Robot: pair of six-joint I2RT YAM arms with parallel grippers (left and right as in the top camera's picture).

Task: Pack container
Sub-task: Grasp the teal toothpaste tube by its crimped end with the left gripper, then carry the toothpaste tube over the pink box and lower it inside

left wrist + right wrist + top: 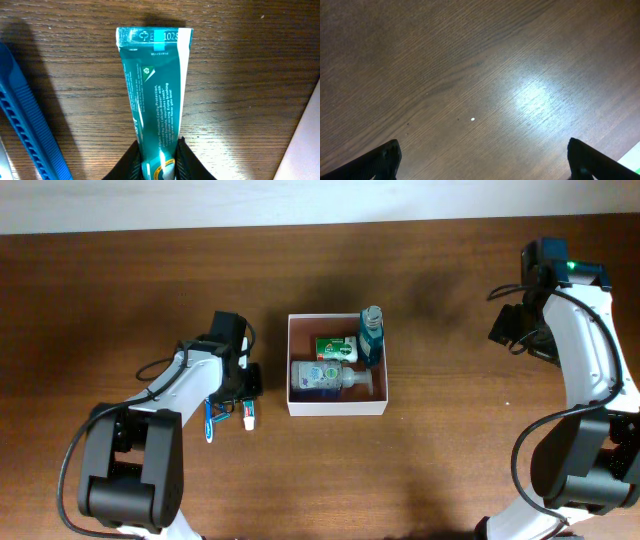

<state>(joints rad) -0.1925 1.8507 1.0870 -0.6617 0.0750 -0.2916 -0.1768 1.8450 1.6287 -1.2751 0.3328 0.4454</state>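
The container (337,409) stands in the middle of the surface (440,470), between the two arms. It already holds four things. A clear pump bottle (325,377) lies on its side along the near wall, on top of a dark blue item. A green box (335,347) lies behind it. A blue bottle (371,335) is in the far right corner, just beside the green box.

To the left of the container, near it but apart, the left hand (249,395) pinches a toothpaste tube (155,90) around its middle. Its two dark fingers (187,162) press on both sides of the tube. The tube lies flat on the wood, and its crimped end points away from the fingers. A blue comb (30,125) lies near the tube, on the side away from the container, and does not touch it.

Well apart on the right, the right hand (485,165) hangs over bare wood. It is spread wide with nothing between its fingertips (385,160). Only a tiny white speck (472,119) lies under it.
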